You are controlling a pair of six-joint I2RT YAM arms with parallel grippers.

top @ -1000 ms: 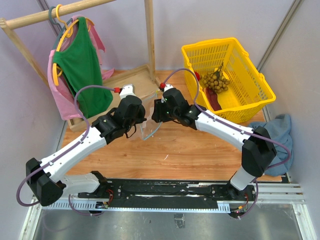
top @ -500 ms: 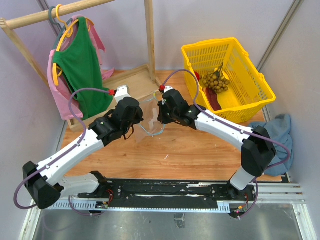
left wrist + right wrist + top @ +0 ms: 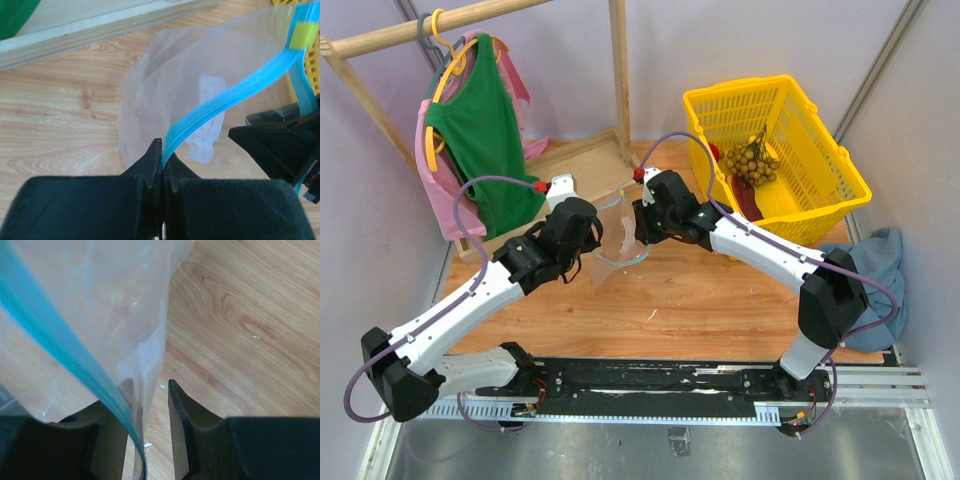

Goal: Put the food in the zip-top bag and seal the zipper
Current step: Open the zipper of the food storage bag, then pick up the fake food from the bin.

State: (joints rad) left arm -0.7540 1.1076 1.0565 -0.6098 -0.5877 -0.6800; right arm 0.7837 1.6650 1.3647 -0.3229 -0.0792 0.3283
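Note:
The clear zip-top bag hangs between my two grippers above the wooden table, its mouth spread. My left gripper is shut on the blue zipper near its middle; the bag's white label shows behind it. My right gripper stands with jaws apart; the bag's edge and teal zipper pass between them along the left finger, with a gap to the right finger. The food lies in the yellow basket: a tan-brown bunch, a dark red piece and a small red fruit.
A wooden clothes rack with green and pink garments stands at the back left, its base board just behind the grippers. A blue-grey cloth lies at the right edge.
Both grippers moved slightly away from the camera and apart. The bag now hangs wider and more open between them.

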